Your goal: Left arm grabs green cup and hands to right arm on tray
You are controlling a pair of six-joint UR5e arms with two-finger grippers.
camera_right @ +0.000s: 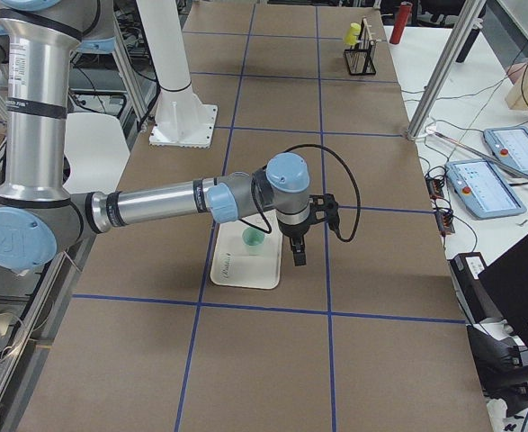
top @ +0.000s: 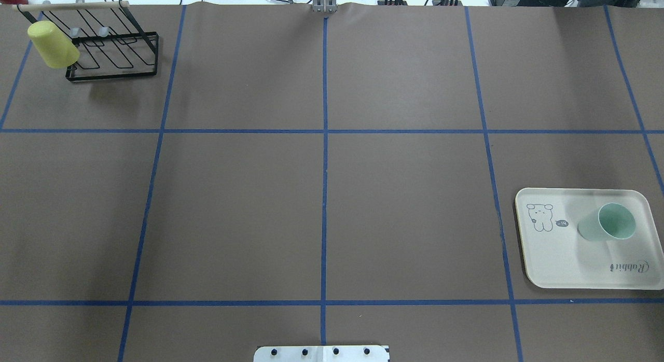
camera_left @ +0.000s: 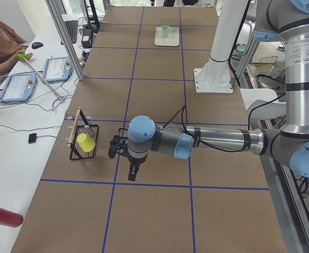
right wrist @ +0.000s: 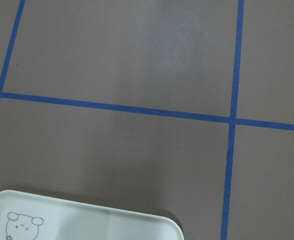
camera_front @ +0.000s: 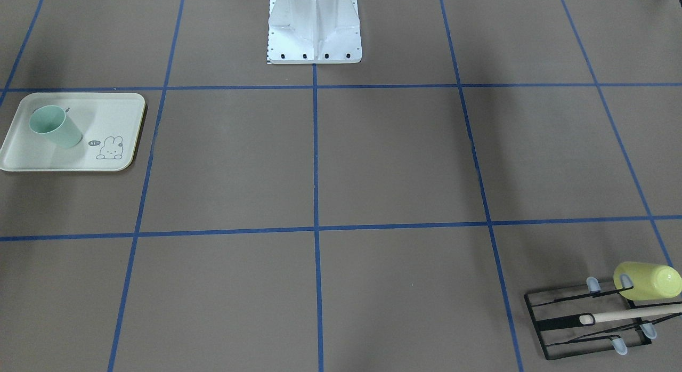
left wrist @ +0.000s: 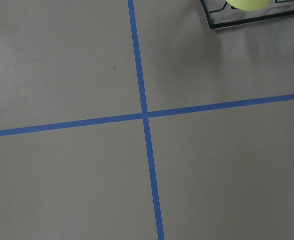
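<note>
Over on the robot's right side of the table (top: 233, 196), the green cup (top: 607, 223) is sitting upright, mouth up, on the cream tray (top: 560, 258). It's on the half of the tray away from the rabbit drawing (top: 539, 217). Nothing is gripping it.

Tool-wise, both grippers only show up in the side cameras, so I honestly can't tell how far the fingers are spread on either one. The right arm (camera_right: 156, 205) reaches out high over the table. The right gripper (camera_right: 298, 259) points down from well above the level of the tray, apart from the cup. Its wrist cam only catches one end of the tray with the rabbit drawing, plus the blue tape lines (top: 324, 144) crossing on the table.

The left arm (camera_left: 212, 139) is stretched out the other way, well apart from the tray. The left gripper (camera_left: 132, 176) hangs pointing down over the table near the black wire rack (camera_left: 75, 153), not touching it. The yellow cup (camera_left: 86, 142) is hung tilted on that rack. The left wrist cam looks at a tape crossing, with a corner of the rack and a sliver of yellow cup at the top edge.
</note>
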